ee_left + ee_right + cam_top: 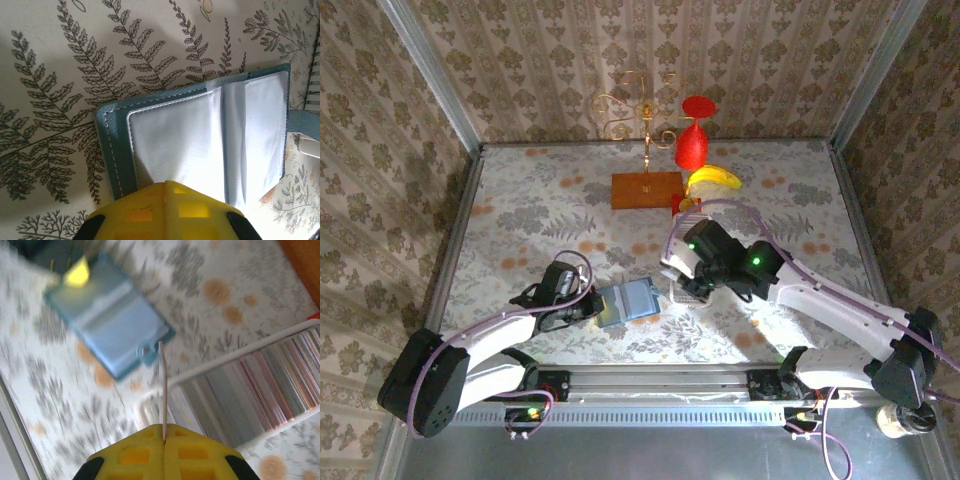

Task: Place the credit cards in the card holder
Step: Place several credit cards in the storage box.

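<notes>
Gaping teal card holder [112,150], pale glossy sleeves [175,140] inside

You see, above the grey rail [650,380], the left arm [485,345] and the right arm [840,300]: white shells, black joints, a purple cable along each. Their fingers [145,212] are yellow, with black corners.

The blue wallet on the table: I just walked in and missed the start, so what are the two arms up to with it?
The left gripper is shut and pressing on top of the open card holder, holding it on the table. The right gripper is shut on one thin credit card, held edge-on by the white rack of cards. The holder's sleeves look empty.
</notes>
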`<state>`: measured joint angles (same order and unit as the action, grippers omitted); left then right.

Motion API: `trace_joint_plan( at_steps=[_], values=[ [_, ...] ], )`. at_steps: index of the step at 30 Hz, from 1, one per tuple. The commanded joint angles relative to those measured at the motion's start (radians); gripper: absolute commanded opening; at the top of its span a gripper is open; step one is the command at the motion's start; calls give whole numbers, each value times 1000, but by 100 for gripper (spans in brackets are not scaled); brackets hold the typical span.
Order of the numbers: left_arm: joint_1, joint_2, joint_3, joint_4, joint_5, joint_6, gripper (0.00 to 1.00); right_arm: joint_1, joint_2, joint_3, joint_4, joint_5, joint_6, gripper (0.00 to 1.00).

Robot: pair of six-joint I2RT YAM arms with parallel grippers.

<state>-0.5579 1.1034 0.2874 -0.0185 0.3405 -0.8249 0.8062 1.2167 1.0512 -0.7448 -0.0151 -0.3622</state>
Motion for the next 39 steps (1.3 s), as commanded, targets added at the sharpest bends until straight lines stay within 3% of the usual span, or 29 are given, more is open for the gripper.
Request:
trace_joint_plan(
  at_steps=[1, 13, 27, 34, 39],
  values=[
    [-7, -17, -11, -44, -15, 22, 1, -30, 4, -25, -119, -54, -365, 0],
    [-7, -20, -11, -44, -14, 23, 1, -46, 147, -37, -41, -20, -447, 0],
    [-7, -17, -12, -34, -12, 20, 1, -51, 238, -89, 95, 71, -431, 0],
    [-7, -17, -16, -31, -11, 15, 1, -49, 221, -114, 190, 158, -449, 3],
    [-6, -18, -14, -28, -12, 13, 1, -49, 216, -103, 127, 113, -453, 0]
  ],
)
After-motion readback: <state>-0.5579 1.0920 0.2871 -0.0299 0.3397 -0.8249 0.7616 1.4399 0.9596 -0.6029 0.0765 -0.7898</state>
